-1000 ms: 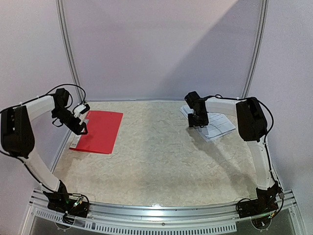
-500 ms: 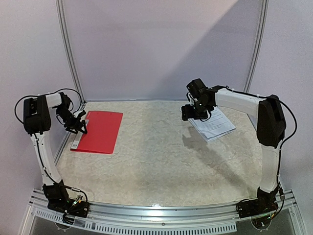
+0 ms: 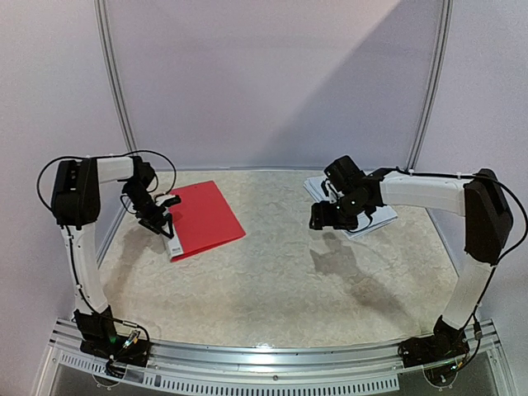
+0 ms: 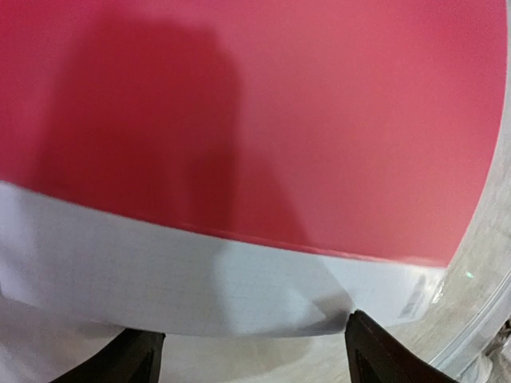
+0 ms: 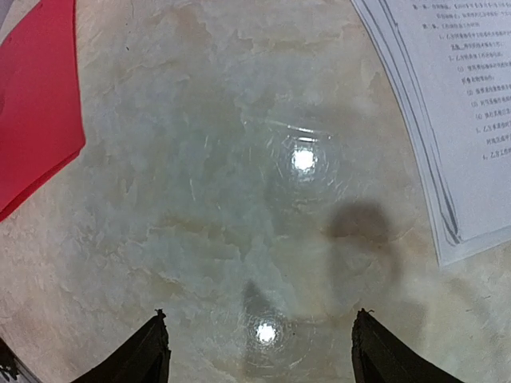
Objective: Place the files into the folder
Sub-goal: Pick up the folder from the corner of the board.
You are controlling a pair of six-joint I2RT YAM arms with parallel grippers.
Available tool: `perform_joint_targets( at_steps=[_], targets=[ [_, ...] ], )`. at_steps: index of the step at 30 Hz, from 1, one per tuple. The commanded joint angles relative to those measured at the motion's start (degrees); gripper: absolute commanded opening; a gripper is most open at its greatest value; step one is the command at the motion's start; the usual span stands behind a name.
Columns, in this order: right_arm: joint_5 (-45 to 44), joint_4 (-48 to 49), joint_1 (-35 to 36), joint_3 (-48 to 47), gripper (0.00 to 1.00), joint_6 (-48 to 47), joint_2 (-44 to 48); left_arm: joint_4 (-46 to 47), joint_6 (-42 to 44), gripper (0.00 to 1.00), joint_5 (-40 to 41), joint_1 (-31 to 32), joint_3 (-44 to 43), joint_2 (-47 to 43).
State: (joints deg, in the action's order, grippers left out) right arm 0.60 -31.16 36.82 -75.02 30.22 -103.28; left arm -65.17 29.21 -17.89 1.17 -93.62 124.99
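Folder: the red folder (image 3: 206,216) lies flat on the left part of the table (image 3: 272,280), nearer the far edge than the near one. It is skewed to the table's edges.
Folder edge: a white strip (image 4: 200,279) runs along the side of the folder that faces the table's near-left corner, with small print at one end that is too blurred to read.
Left fingers: the left fingers (image 3: 162,224) sit low at that white-strip side. In the wrist view they are spread wide, one tip at each side of the bottom of the picture, with the strip just ahead of them. Nothing is pinched between them. I cannot tell whether they touch the folder.
Files: the files (image 5: 479,120) are a loosely squared stack of white printed sheets, flat on the table near the far right corner and well apart from the folder.
Right fingers: the right fingers (image 3: 323,219) hang above bare table just beside the stack, on the side toward the table's middle. They are spread wide and carry nothing.
Table under the right fingers: it shows their shadow (image 5: 359,227) and two bright light spots.
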Motion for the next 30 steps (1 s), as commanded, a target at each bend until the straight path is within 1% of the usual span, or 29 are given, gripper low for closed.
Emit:
perform_joint_targets(
  at_steps=[1, 5, 9, 12, 14, 15, 17, 19, 22, 25, 27, 30],
  targets=[
    [4.36, 6.01, 1.27, 5.35, 0.78, 5.31, 3.23, 1.36, 3.25, 0.8, 2.57, 8.96, 1.13, 1.45],
    [7.23, 9.51, 2.22, 8.02, 0.78, 8.14, 3.02, 3.39, 4.81, 0.81, 9.02, 15.2, 1.43, -0.94],
    [8.21, 11.01, 3.5, 8.0, 0.78, 8.63, 2.19, 5.75, 6.3, 0.83, 15.91, 18.46, 4.7, -9.3],
    [8.53, 11.26, 3.77, 7.79, 0.78, 8.76, 1.62, 8.27, 7.39, 0.88, 22.7, 24.09, 7.72, -15.35],
    [8.46, 11.22, 3.97, 7.94, 0.78, 8.8, 1.66, 9.48, 7.23, 0.91, 25.83, 28.82, 8.31, -16.92],
    [8.24, 11.26, 4.01, 8.19, 0.78, 8.96, 2.09, 9.92, 7.0, 0.92, 27.62, 31.29, 8.03, -16.73],
    [7.33, 11.39, 4.4, 9.35, 0.78, 9.13, 3.17, 11.15, 6.6, 0.98, 32.36, 35.77, 6.82, -14.76],
    [6.01, 11.97, 4.78, 11.16, 0.78, 9.28, 5.25, 12.33, 6.39, 0.99, 35.96, 39.26, 5.04, -11.43],
    [4.53, 12.27, 4.9, 13.8, 0.78, 9.68, 9.29, 14.21, 6.28, 1.0, 39.95, 42.69, 2.64, -6.69],
    [2.19, 10.79, 4.93, 15.08, 0.78, 9.6, 12.85, 16.93, 5.62, 1.0, 43.31, 44.39, 0.51, -3.38],
    [1.14, 10.02, 4.92, 15.33, 0.78, 9.36, 14.26, 19.58, 5.6, 0.96, 45.37, 44.86, -0.02, -2.27],
    [0.1, 8.7, 4.94, 15.13, 0.78, 8.84, 15.03, 21.84, 4.98, 0.87, 46.64, 45.37, 0.27, -1.31]
  ],
)
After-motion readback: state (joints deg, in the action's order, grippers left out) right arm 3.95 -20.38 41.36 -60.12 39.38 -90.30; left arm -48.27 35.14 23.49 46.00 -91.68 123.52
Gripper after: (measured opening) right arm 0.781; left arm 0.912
